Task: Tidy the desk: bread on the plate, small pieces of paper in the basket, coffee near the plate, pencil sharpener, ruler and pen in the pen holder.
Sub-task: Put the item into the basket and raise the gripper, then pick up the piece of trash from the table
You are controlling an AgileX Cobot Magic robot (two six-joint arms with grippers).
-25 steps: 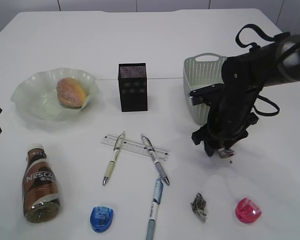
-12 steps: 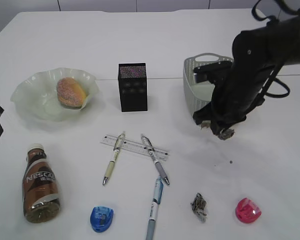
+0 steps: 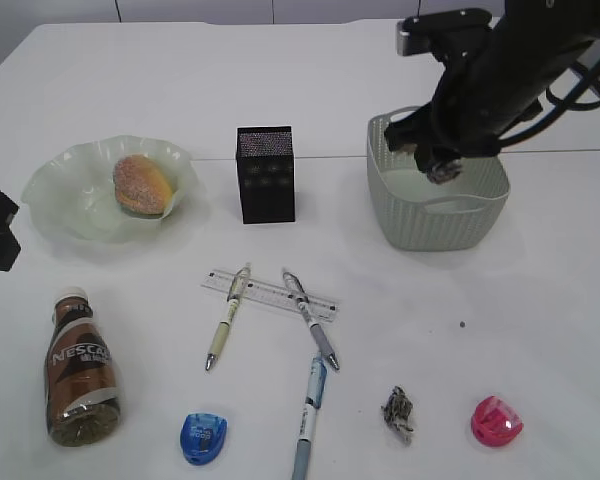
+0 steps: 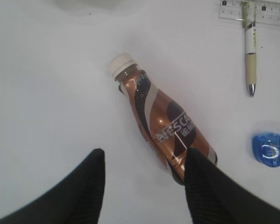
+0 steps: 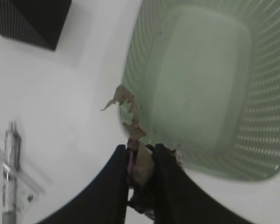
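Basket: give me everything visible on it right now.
The pale grey-green plastic oblong basket stands upright on the white table, right of the black mesh pen holder. Its walls are perforated with a woven look, with a cut-out handle at the far rim. Its inside looks empty. The right tool holds a crumpled paper scrap over its rim.
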